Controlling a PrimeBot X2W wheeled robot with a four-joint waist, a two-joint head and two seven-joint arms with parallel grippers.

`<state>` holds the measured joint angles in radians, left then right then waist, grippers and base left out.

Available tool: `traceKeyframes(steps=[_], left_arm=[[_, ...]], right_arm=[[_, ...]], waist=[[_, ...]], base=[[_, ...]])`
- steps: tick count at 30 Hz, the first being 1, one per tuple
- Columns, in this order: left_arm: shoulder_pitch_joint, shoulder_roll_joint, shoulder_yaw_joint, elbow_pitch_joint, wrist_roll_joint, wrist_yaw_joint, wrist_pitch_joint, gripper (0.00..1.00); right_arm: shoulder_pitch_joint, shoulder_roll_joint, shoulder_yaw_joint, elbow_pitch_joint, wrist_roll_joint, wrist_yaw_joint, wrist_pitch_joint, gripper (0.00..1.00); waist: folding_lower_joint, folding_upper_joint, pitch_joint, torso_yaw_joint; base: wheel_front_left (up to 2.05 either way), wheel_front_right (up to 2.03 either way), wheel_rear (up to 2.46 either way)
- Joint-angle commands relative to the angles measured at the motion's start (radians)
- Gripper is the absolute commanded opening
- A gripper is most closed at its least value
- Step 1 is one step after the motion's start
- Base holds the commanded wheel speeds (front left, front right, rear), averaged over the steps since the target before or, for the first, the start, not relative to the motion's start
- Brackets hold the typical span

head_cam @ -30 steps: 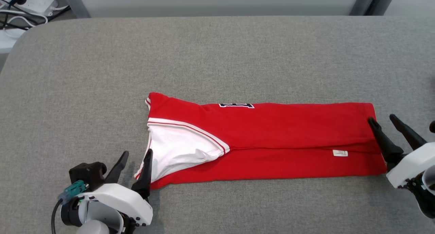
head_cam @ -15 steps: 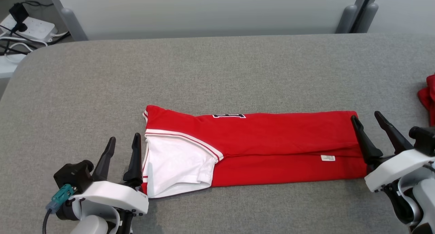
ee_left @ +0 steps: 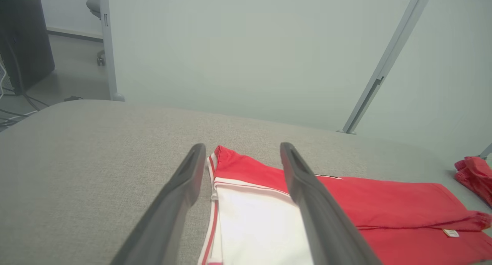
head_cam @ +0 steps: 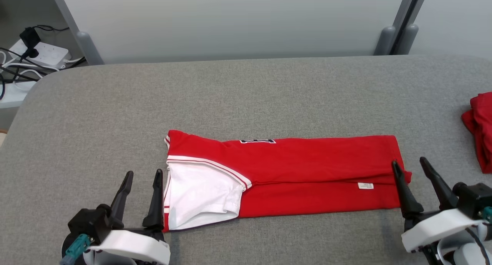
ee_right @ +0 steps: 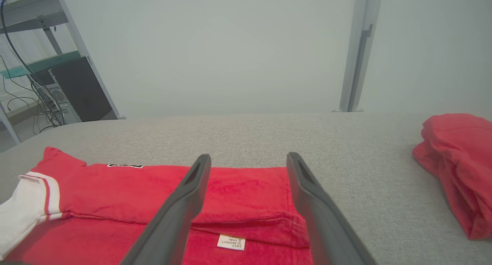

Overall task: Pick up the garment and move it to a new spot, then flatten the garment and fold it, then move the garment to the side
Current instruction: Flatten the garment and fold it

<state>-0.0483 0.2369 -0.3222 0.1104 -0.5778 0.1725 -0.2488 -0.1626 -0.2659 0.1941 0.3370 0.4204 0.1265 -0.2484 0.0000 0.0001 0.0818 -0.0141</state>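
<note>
**Left gripper.** The left gripper (head_cam: 144, 172) stands at the near left of the head view with its two fingers spread wide and nothing between them. Its inner finger (head_cam: 155, 197) lies just beside the left end of the garment (head_cam: 307, 172). In the left wrist view the edge of the white sleeve (ee_left: 253, 226) falls in the gap between the fingers. Contact with the cloth cannot be determined.

**Right gripper.** The right gripper (head_cam: 408, 161) stands at the near right, also spread wide and empty. Its inner finger (head_cam: 401, 190) overlaps the right end of the garment in the head view. In the right wrist view the corner of that end lies between the fingers, with the white label (ee_right: 231, 242) low in the gap.

**Garment.** The red garment lies flat on the grey table (head_cam: 246, 95), folded into a long band that runs left to right, near the front edge and roughly centred. A lengthwise fold line runs along the middle of the band. The white sleeve, bordered with red and white stripes, rests on top at the left end. A black-and-white patch (head_cam: 257, 141) shows at the far edge.

**Surroundings.** A second red cloth (head_cam: 480, 130) lies bunched at the right edge of the table, well apart from the garment. A white power strip (head_cam: 42, 51) with dark cables sits on the floor beyond the table's far left corner. A pale wall panel (head_cam: 230, 22) stands behind the table.
</note>
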Motion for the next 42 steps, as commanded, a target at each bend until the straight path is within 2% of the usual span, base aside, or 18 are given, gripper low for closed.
traceKeyframes(steps=[1,21,34,42], left_arm=[[-0.015,0.007,0.048,-0.019,0.018,-0.009,-0.013,1.00],[0.126,-0.155,0.234,-0.045,0.281,-0.133,-0.013,1.00],[0.154,-0.181,0.275,-0.046,0.339,-0.179,-0.013,1.00],[0.152,-0.186,0.285,-0.047,0.352,-0.189,-0.013,1.00]], right_arm=[[0.012,-0.009,0.006,-0.034,-0.011,0.004,-0.013,1.00],[0.176,0.037,-0.038,-0.191,-0.015,0.004,-0.013,1.00],[0.217,0.043,-0.054,-0.219,-0.014,0.004,-0.013,1.00],[0.219,0.043,-0.056,-0.220,-0.008,0.004,-0.013,1.00]], waist=[[0.0000,-0.0001,-0.005,0.000],[0.0000,-0.0001,-0.076,-0.018],[0.0000,-0.0001,-0.090,-0.018],[0.0000,-0.0001,-0.088,-0.015]], base=[[0.00,0.00,0.00],[0.00,0.00,0.00],[0.00,0.00,0.00],[0.00,0.00,0.00]])
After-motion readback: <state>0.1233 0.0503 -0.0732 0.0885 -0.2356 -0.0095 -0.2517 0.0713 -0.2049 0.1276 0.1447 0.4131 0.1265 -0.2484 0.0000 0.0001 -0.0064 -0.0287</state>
